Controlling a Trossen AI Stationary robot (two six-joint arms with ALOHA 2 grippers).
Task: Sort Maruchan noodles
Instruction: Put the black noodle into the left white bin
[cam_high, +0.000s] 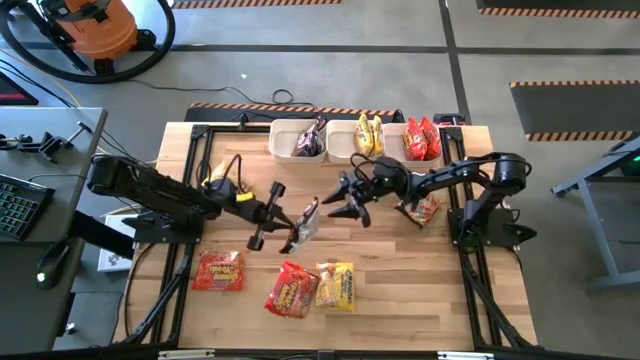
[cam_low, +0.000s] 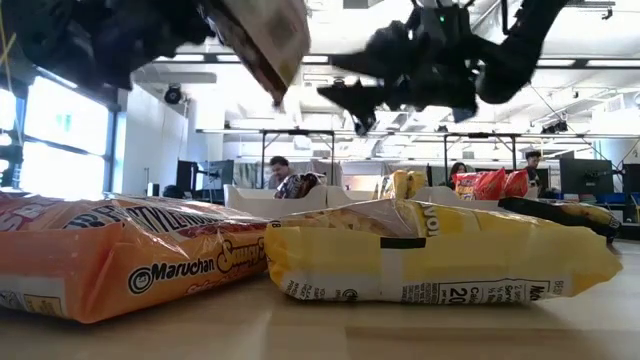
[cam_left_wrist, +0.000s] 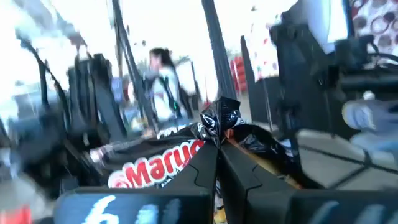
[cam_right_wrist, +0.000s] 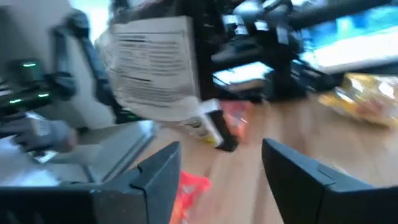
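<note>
Lying closest to the low camera, an orange-red Maruchan packet (cam_low: 120, 262) and a yellow packet (cam_low: 430, 255) are resting flat on the wooden worktop (cam_high: 400, 285), touching at their edges. From above, these are showing as a red packet (cam_high: 291, 290) and its yellow neighbour (cam_high: 337, 285), both sitting on the near side of the left tool (cam_high: 292, 236), with another red packet (cam_high: 218, 270) lying a little apart beside them.

That left tool is clamping tight on a dark brown packet (cam_high: 306, 222), holding it up off the worktop; in the left wrist view the two fingers (cam_left_wrist: 202, 171) are pressing together on the packet's crinkled edge (cam_left_wrist: 221, 121). The packet is hanging between the two tools, with its printed back panel (cam_right_wrist: 155, 65) facing the right wrist camera.

Just beside it, the right tool (cam_high: 348, 197) is hovering with its jaws standing apart and nothing between them; its two fingers (cam_right_wrist: 158, 171) are showing well separated. One more packet (cam_high: 422, 209) is lying on the worktop under the right arm, behind that tool.

Beyond both tools, three white bins are sitting in a row at the far edge: one (cam_high: 285, 135) holding dark packets (cam_high: 310, 140), the middle one (cam_high: 342, 135) holding yellow packets (cam_high: 369, 135), and the last (cam_high: 397, 130) holding red packets (cam_high: 422, 139).
</note>
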